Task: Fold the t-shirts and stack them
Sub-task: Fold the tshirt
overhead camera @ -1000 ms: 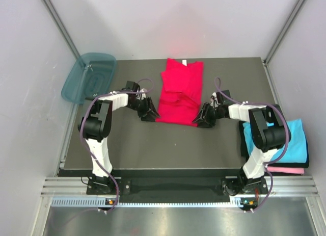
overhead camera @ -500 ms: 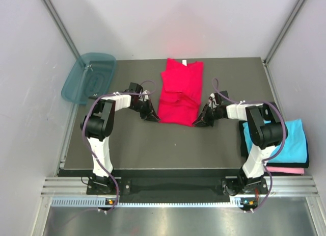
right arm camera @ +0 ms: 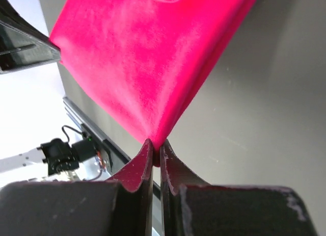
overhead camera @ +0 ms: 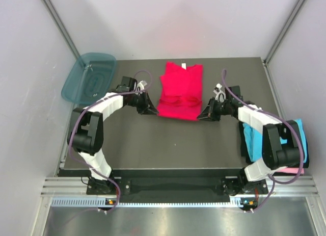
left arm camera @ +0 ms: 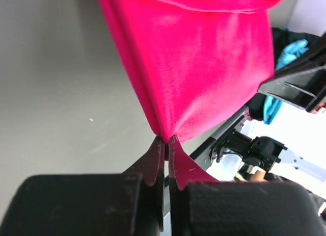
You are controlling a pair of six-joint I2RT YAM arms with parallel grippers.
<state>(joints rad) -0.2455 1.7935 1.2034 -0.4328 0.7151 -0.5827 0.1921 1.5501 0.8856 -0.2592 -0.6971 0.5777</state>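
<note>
The red shirt (overhead camera: 180,90) lies partly folded at the middle of the table (overhead camera: 168,144), toward its far edge, with the white collar tag on the side away from the arms. You have its near hem pinched at both corners. Your left gripper (left arm camera: 166,141) is closed tight on the near-left corner and your right gripper (right arm camera: 155,144) on the near-right corner, the cloth fanning out taut from each pair of fingers. At the table's right edge a cyan shirt (overhead camera: 300,136) sits folded on a black and a pink shirt (overhead camera: 291,171), partly hidden by the right arm. A teal tub (overhead camera: 89,77) leans at the far-left corner.
</note>
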